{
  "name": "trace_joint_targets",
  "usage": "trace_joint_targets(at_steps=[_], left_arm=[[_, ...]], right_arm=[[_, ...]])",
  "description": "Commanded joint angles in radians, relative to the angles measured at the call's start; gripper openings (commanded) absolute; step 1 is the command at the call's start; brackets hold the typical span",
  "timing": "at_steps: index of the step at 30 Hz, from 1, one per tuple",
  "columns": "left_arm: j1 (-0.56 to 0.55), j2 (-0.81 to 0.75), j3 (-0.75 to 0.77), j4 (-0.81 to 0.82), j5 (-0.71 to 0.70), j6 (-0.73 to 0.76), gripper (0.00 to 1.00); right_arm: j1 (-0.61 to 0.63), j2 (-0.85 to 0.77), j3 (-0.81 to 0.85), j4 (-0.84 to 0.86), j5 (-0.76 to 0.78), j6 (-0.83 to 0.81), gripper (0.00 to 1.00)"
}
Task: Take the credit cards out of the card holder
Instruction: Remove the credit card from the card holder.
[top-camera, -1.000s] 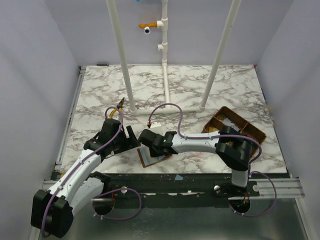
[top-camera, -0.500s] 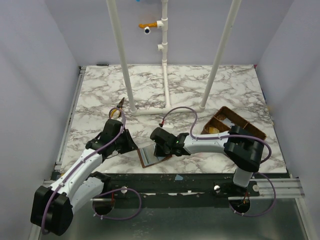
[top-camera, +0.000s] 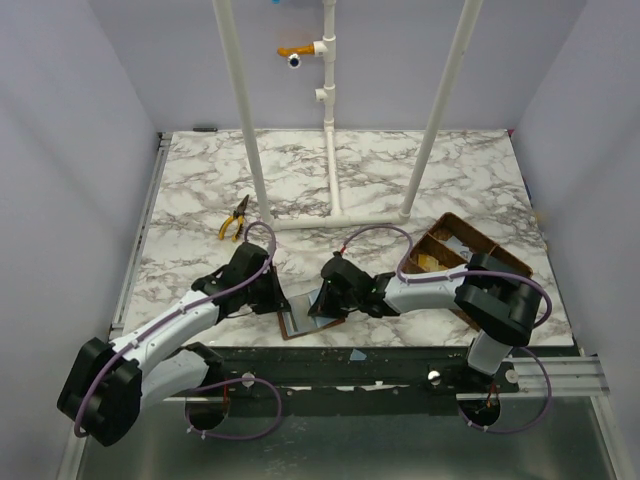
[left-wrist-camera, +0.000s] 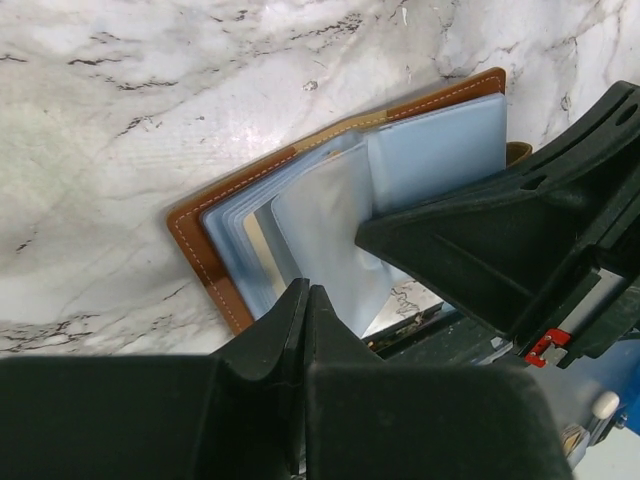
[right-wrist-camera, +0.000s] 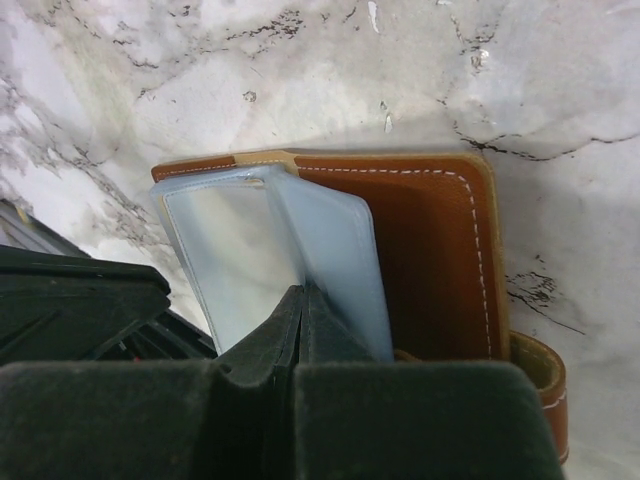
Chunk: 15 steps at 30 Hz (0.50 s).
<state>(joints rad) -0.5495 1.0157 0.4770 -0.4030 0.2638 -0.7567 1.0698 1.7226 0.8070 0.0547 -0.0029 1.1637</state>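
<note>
Both arms pinch clear pocket leaves of the open card holder (top-camera: 300, 322) at the marble table's (top-camera: 450, 170) near edge.
Left gripper (left-wrist-camera: 305, 300) and right gripper (right-wrist-camera: 302, 300) are each closed on a leaf. Only the left wrist shows a yellowish card edge (left-wrist-camera: 257, 246); both wrists show the snap tab (right-wrist-camera: 540, 380). Farther: divided box (top-camera: 470, 250) right, pliers (top-camera: 235, 218) left, white pipe frame (top-camera: 330, 150), lilac walls.

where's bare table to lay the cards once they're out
Widest bare table lies behind the pipe frame, out to the far edge. Another patch: left of the pliers. Crowded: the near edge, where left claw and right claw pinch the card holder, and the right side by the box.
</note>
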Motion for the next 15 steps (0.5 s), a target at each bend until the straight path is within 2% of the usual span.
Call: trace_joint_targets(at_steps=[1,15], left_arm=[[-0.015,0.018,-0.018,0.049,-0.016,-0.03,0.0],[-0.027,0.052,-0.06,0.102,-0.011,-0.048,0.0]], right_arm=[[-0.006,0.021,-0.078,-0.064,-0.053,0.024,0.01],[-0.025,0.026,-0.118,0.0,-0.083,0.044,0.01]])
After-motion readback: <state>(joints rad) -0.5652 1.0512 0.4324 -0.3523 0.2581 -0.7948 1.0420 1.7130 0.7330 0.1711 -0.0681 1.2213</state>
